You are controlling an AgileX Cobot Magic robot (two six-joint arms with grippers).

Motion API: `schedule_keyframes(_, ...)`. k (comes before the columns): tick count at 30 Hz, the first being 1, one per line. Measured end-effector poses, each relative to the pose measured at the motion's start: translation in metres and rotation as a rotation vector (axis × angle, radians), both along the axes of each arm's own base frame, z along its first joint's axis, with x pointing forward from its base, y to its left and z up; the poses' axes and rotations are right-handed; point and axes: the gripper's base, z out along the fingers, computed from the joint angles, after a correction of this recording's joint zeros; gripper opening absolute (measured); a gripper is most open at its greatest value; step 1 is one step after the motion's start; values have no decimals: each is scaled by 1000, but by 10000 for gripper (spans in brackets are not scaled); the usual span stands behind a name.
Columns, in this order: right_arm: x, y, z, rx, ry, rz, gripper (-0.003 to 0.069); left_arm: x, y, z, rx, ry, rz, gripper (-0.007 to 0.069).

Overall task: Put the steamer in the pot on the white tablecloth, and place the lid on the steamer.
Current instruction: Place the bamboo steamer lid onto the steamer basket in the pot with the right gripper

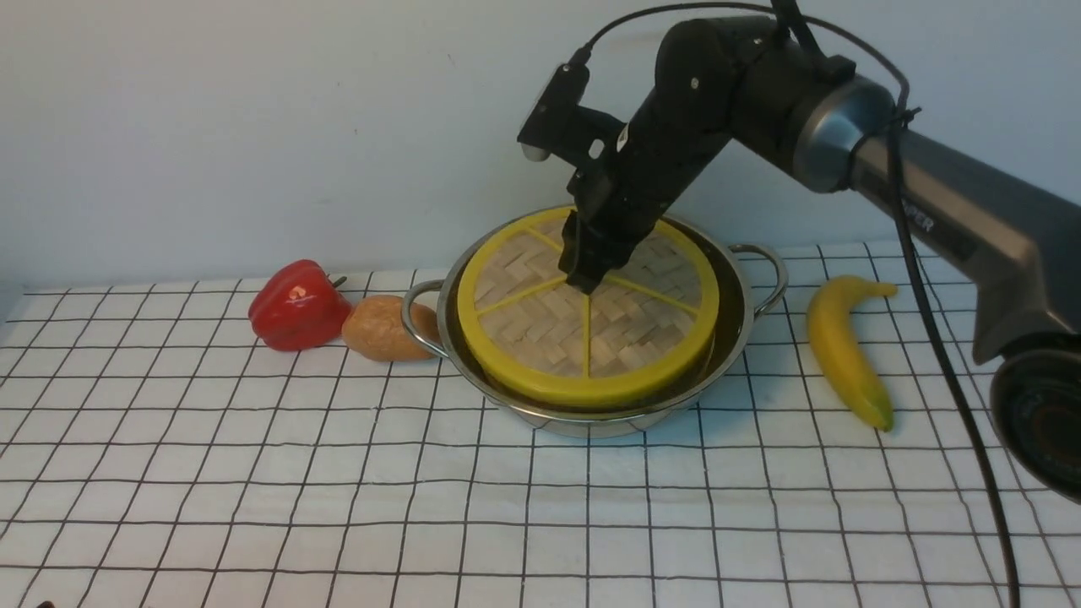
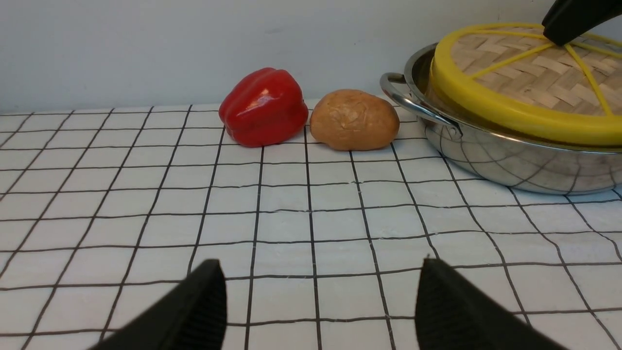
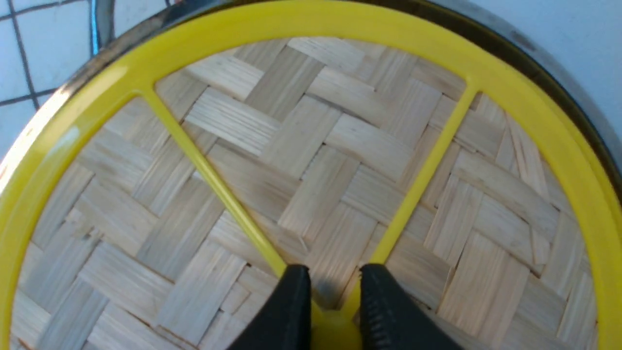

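Your right end effector (image 1: pixel 583 283) is clenched on the small yellow centre knob of the lid (image 1: pixel 540 338), which lies flat within the rim of the pot (image 1: pixel 591 425), at the centre of the frame on the white tablecloth (image 1: pixel 338 507). Your left end effector (image 2: pixel 320 311) is released, jaws wide apart above the cloth, well apart from the pot.
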Motion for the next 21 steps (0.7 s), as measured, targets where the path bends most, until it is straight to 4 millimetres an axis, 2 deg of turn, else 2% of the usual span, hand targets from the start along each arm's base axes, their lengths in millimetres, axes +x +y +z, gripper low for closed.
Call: schedule_keyframes(21, 6, 0, 3, 2, -76, 3, 148, 0, 0, 0, 0, 0, 0, 482)
